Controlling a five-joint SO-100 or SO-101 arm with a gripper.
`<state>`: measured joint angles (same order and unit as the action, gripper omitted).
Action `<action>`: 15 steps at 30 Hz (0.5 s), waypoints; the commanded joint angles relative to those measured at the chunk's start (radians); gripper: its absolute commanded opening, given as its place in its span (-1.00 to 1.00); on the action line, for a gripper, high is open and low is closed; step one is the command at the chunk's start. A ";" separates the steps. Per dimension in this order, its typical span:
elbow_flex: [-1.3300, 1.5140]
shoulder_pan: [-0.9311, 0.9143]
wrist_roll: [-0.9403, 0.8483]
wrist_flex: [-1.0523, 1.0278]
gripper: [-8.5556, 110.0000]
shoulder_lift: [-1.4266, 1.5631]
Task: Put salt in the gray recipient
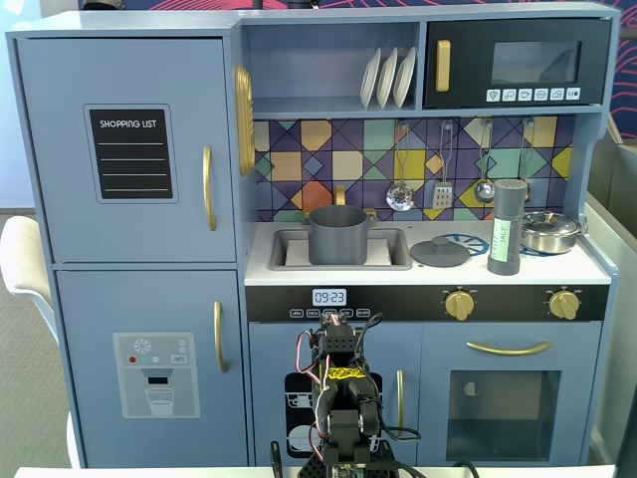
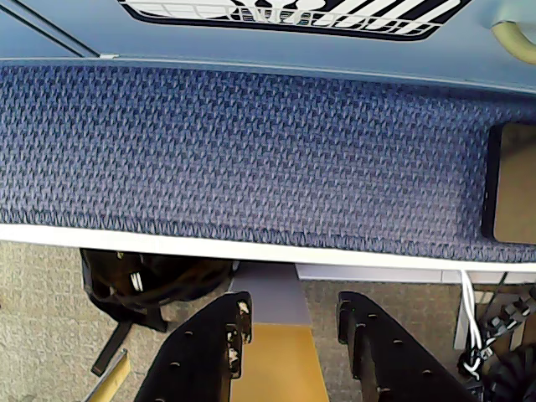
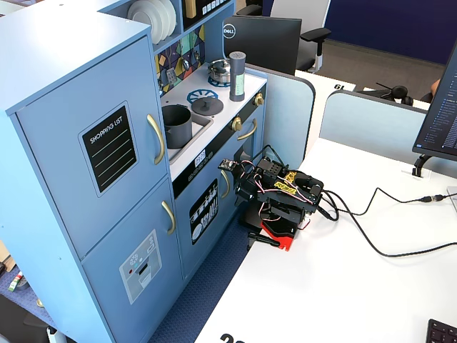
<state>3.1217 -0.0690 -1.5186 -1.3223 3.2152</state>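
Counts first: we see one salt shaker point(image 1: 505, 228), one gray pot point(image 1: 335, 235), one loose gray lid point(image 1: 440, 251), one steel pan point(image 1: 549, 231), three white plates point(image 1: 388, 78) racked on the upper shelf, four utensils hanging on the tiled backsplash, two gold stove knobs point(image 1: 459, 305).

One arm point(image 3: 282, 196), folded low on the white table point(image 3: 335, 286) just in front of the toy kitchen point(image 3: 78, 107).

Shaker is a tall dark gray cylinder with a lighter cap and a pale green label running down its side. It stands upright on the counter, on the right in a fixed view, between the lid and the steel pan, near both. In another fixed view we see it at the far end of the counter point(image 3: 237, 76).

Pot is a plain gray cylinder with side handles, open at the top, sitting in the sink point(image 1: 289, 251) left of the lid and well apart from the shaker.

In the wrist view the gripper point(image 2: 289, 322) enters from the bottom edge, pointing at blue carpet point(image 2: 251, 151) along the base of the kitchen. Its black fingers point(image 2: 205, 352) are apart, with nothing between them.
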 commanded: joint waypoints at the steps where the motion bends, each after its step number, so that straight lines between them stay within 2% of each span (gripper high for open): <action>1: -0.005 0.026 -0.012 -0.003 -0.85 0.006; 15: -0.023 -0.028 -0.069 0.029 -0.85 0.003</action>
<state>3.1217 -0.0598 -1.5570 -1.3162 3.2152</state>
